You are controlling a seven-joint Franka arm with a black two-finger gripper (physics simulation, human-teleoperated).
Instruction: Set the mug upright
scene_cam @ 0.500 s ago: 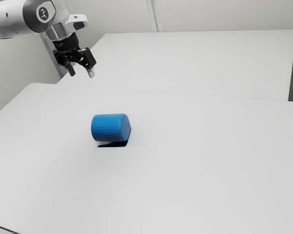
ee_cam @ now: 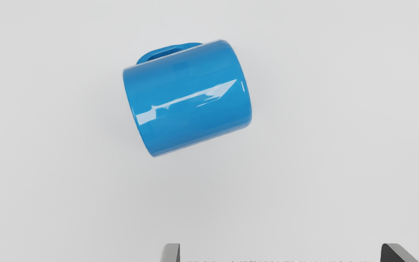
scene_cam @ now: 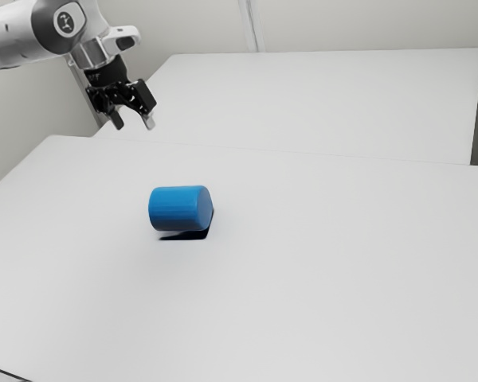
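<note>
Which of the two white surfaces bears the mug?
The nearer surface: the mug lies on its side there, in front of the thin line where the farther surface begins.

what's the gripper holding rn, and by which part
Nothing is held: the gripper hangs above the table with its fingers apart, and the blue mug lies on its side, out of its grasp.

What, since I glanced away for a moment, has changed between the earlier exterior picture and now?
The gripper has come down very slightly, and the Franka arm behind it has shifted a touch. Nothing was taken hold of or let go: the gripper stayed open. The blue mug stayed lying on its side on the table.
</note>
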